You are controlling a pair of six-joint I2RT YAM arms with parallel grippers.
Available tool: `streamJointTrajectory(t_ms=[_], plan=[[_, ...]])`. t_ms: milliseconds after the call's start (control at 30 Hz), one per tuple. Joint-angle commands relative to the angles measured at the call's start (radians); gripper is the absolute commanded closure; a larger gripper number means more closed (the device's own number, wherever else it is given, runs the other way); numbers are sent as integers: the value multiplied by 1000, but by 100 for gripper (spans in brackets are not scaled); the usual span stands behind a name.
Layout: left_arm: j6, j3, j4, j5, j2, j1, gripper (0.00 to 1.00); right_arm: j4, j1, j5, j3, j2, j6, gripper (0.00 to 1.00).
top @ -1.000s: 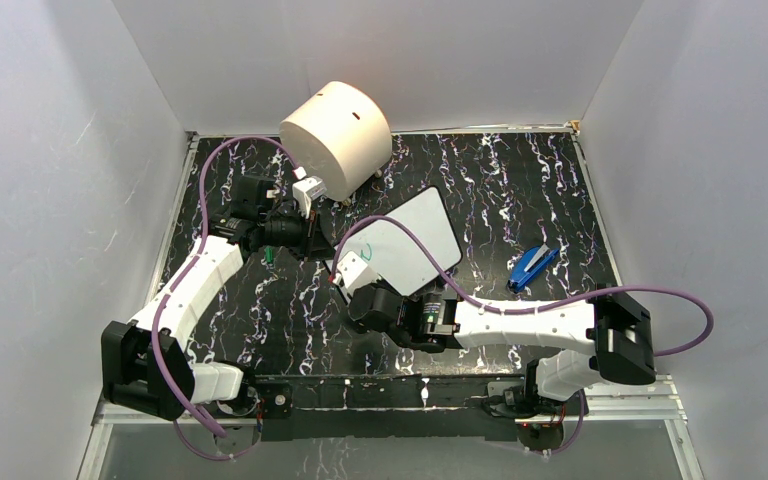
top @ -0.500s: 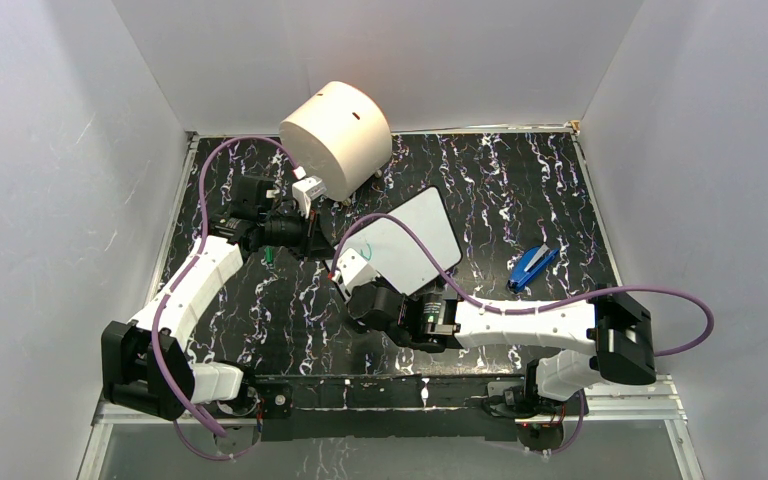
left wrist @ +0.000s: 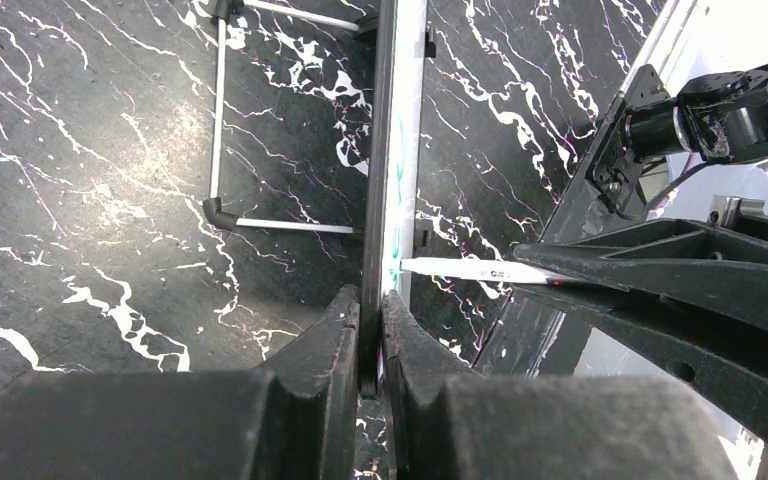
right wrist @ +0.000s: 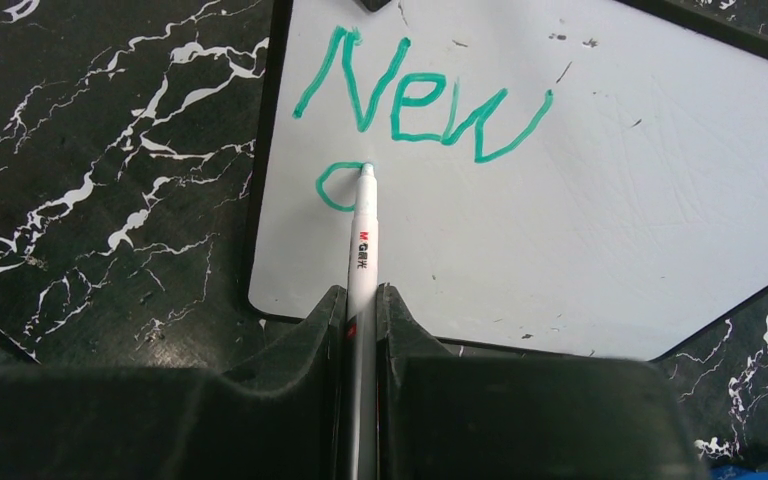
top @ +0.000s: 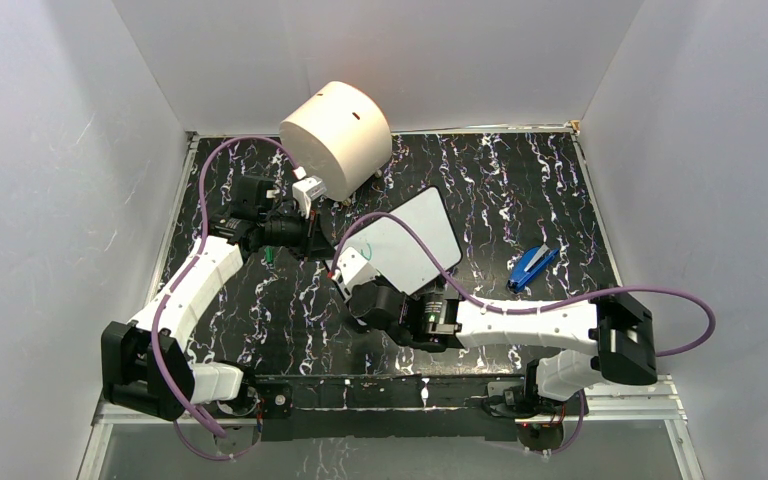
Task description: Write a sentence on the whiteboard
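Only "New" plus the start of one letter under it is down, so most of the sentence (right wrist: 420,100) is left. The right gripper (right wrist: 360,300) pinches the marker (right wrist: 362,250), tip on the whiteboard (right wrist: 560,220) in the middle of the table (top: 520,180). The left gripper (left wrist: 372,310) is clamped on its edge.

The whiteboard (top: 425,225), white and black-rimmed, is turned askew; the sentence (right wrist: 420,105) is written in green: "New", one curved stroke beneath.
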Motion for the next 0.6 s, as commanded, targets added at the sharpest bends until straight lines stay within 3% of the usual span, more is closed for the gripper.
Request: streamJointTrajectory(t_ms=[0,567], plan=[[42,-22,-19,-87,-13,1,100,40,-2,20,2,-60,7,100],[41,-20,-19,-88,-9,0,100,-6,-7,33,1,-39,35,100]])
